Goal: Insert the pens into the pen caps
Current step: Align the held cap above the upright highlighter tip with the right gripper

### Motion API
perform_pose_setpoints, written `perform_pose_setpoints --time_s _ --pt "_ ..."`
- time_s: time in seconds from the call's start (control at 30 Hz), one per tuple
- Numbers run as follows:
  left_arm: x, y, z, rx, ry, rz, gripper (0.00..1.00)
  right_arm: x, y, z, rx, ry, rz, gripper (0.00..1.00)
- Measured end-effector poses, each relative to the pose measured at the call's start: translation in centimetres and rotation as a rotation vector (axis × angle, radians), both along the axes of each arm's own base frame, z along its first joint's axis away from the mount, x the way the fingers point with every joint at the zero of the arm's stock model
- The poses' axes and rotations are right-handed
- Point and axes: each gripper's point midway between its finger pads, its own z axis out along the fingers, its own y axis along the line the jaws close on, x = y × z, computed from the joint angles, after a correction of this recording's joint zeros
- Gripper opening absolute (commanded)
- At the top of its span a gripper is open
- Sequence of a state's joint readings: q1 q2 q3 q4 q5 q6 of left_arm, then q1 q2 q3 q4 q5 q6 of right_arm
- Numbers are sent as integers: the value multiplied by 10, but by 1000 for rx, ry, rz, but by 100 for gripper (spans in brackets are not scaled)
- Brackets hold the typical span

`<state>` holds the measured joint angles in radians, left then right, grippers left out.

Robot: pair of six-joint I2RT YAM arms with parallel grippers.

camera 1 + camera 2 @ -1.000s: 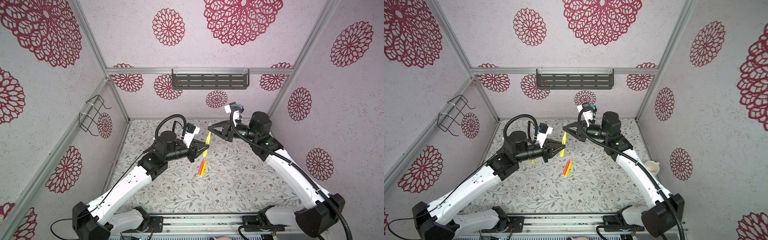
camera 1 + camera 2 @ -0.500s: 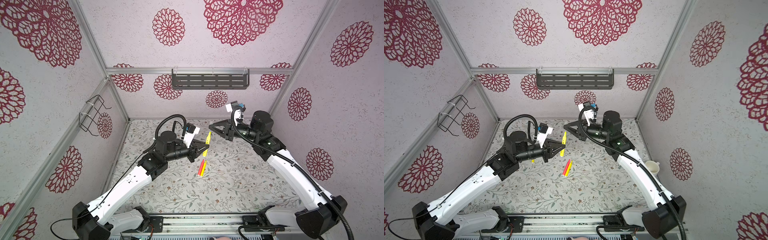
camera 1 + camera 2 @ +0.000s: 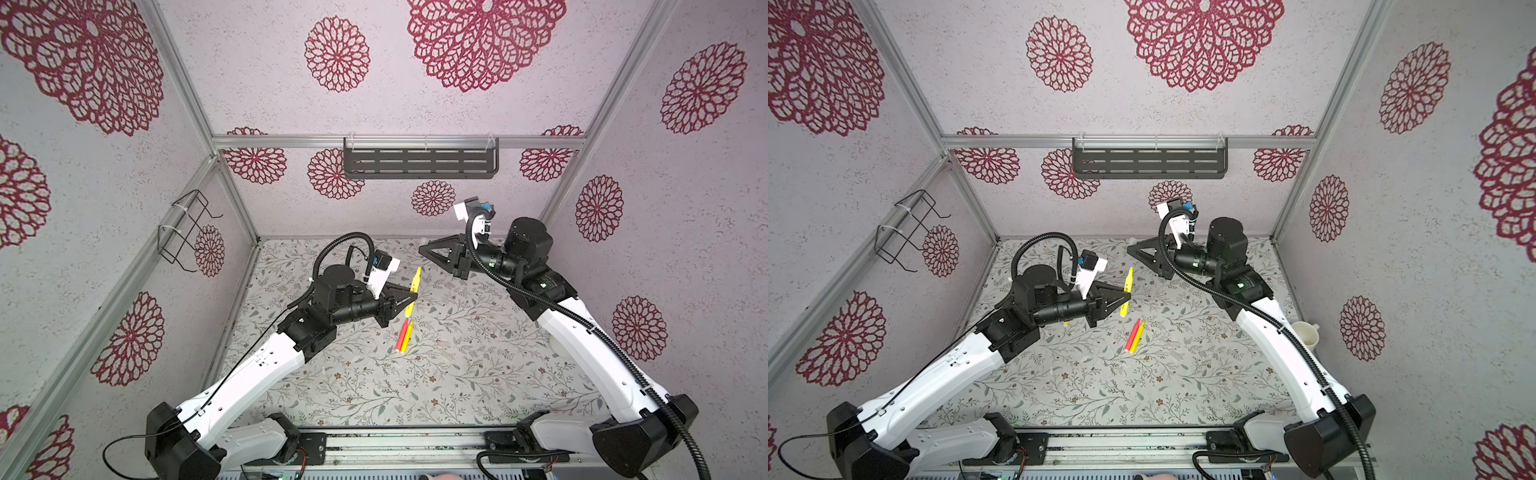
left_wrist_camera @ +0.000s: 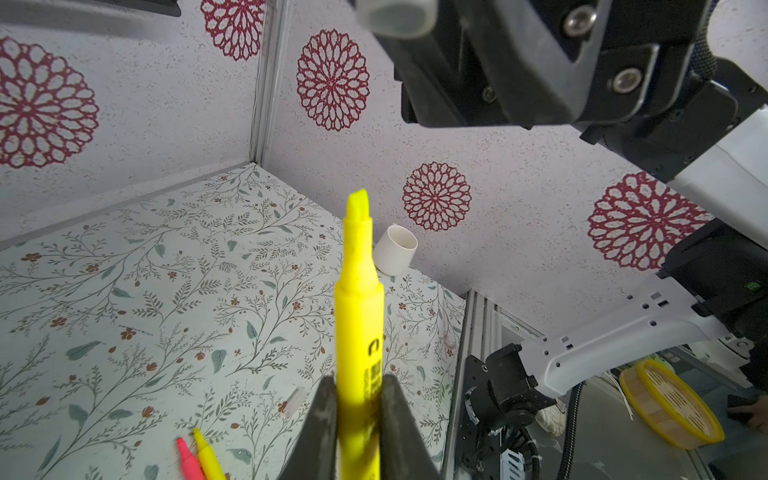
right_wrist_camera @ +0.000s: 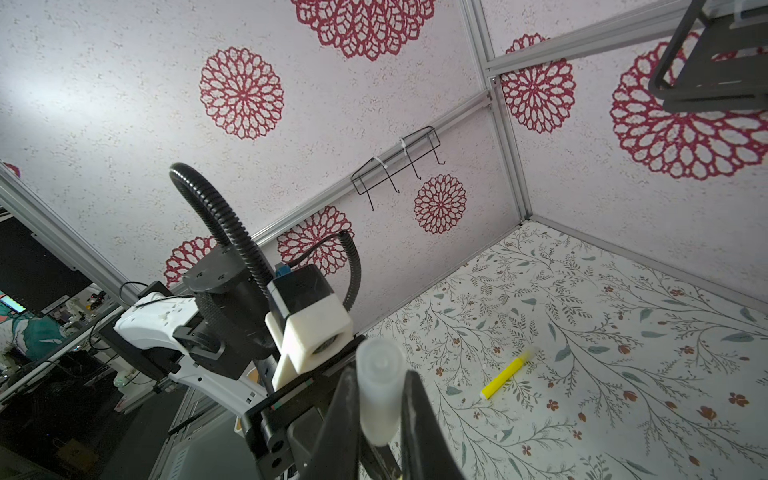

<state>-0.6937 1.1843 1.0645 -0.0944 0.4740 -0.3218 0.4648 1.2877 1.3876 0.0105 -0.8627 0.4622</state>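
My left gripper [image 4: 358,395] is shut on a yellow pen [image 4: 359,311], whose chisel tip points up and away; both top views show this pen [image 3: 414,291] [image 3: 1126,297] raised over the mat. My right gripper [image 5: 380,395] is shut on a clear pen cap [image 5: 379,386]. The cap hangs above and beyond the pen tip, apart from it, and also shows in the left wrist view [image 4: 395,16]. A red pen [image 3: 402,334] and a yellow pen [image 3: 409,336] lie side by side mid-mat. Another yellow pen [image 5: 505,376] lies on the mat by the left arm.
A white cup [image 3: 1304,334] stands at the mat's right edge against the wall. A loose clear cap [image 4: 293,401] lies on the floral mat near the paired pens. A dark shelf [image 3: 419,162] hangs on the back wall and a wire rack [image 3: 187,232] on the left wall.
My right gripper has drifted slightly up and back with the cap. The left gripper and its pen have stayed still.
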Motion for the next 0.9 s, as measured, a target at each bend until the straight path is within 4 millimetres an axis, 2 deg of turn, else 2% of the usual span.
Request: perform_pose_setpoints --time_s 0.53,0.9 --pt "2 1 0 1 -2 10 0 -1 4 -28 -55 54 -5 0" --pt "2 1 0 1 -4 14 0 -7 1 -23 -48 39 -14 0"
